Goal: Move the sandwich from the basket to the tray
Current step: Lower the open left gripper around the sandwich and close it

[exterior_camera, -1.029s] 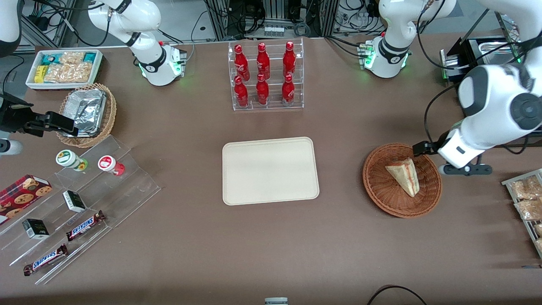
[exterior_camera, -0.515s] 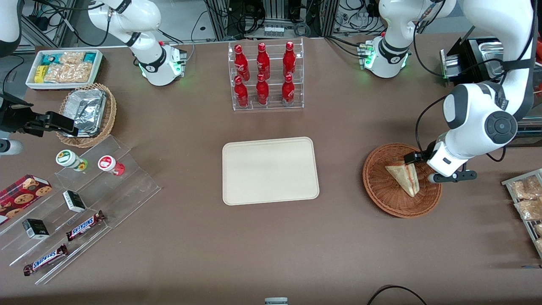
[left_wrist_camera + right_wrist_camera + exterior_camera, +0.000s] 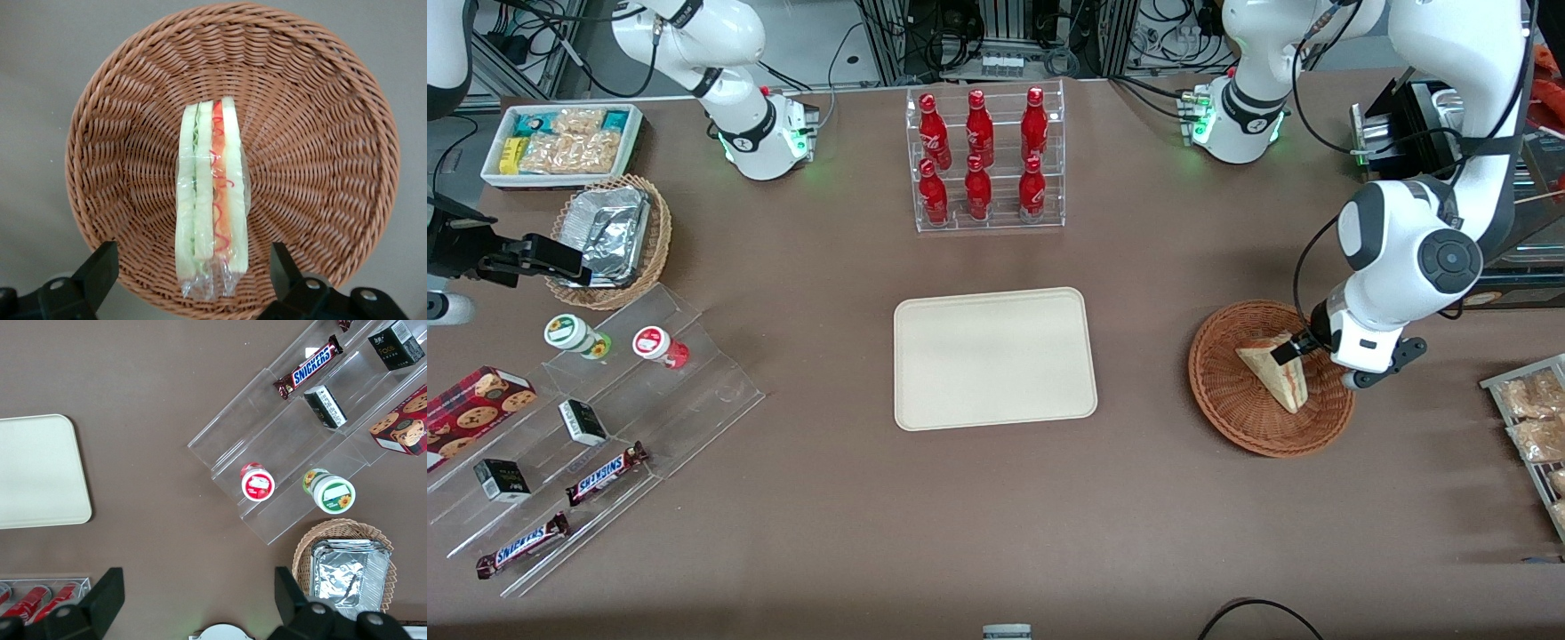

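The sandwich (image 3: 211, 197) lies wrapped in the basket (image 3: 320, 120), cut edge up. The gripper (image 3: 190, 277) hangs just above it, fingers (image 3: 99, 273) spread wide on either side of the wedge, touching nothing. The tray (image 3: 994, 357) sits well apart toward the parked arm's end.

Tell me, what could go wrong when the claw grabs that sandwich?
The open claw hangs above the sandwich's wrapped end in the basket. It might pinch only the loose plastic, so the sandwich could slip. The fingers hang clear of the wicker rim but might bump or drag the basket.
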You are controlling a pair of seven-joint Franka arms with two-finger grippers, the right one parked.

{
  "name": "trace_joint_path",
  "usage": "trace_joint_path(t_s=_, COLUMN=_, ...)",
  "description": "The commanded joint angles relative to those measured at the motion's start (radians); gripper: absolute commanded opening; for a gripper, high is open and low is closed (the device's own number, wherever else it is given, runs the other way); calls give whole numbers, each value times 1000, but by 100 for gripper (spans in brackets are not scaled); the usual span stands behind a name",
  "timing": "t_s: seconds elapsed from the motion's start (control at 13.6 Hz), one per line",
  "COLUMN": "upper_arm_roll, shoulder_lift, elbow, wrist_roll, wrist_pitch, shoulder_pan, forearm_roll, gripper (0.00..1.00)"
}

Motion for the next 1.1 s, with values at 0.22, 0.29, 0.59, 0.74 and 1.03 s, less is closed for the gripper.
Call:
trace_joint_path(t_s=0.22, upper_arm_roll=-1, shoulder_lift=58, elbow=-13, wrist_roll=-91, wrist_pitch=62, shoulder_pan=-21, forearm_roll=1, gripper=100)
trace_joint_path(t_s=0.29, upper_arm_roll=-1, shoulder_lift=66, elbow=-13, wrist_roll=-91, wrist_pitch=62, shoulder_pan=-21, forearm_roll=2, gripper=100)
trace_joint_path(t_s=0.59, upper_arm_roll=-1, shoulder_lift=84, elbow=-13, wrist_roll=-88, wrist_pitch=66, shoulder_pan=-21, forearm_roll=2, gripper=96)
trace_joint_path(t_s=0.74, upper_arm_roll=-1, shoulder_lift=83, elbow=-13, wrist_roll=-82, wrist_pitch=62, shoulder_pan=-21, forearm_roll=4, gripper=28)
trace_joint_path(t_s=1.03, upper_arm_roll=-1, shoulder_lift=57, elbow=9, wrist_roll=-74, wrist_pitch=10, shoulder_pan=-21, forearm_roll=4, gripper=0)
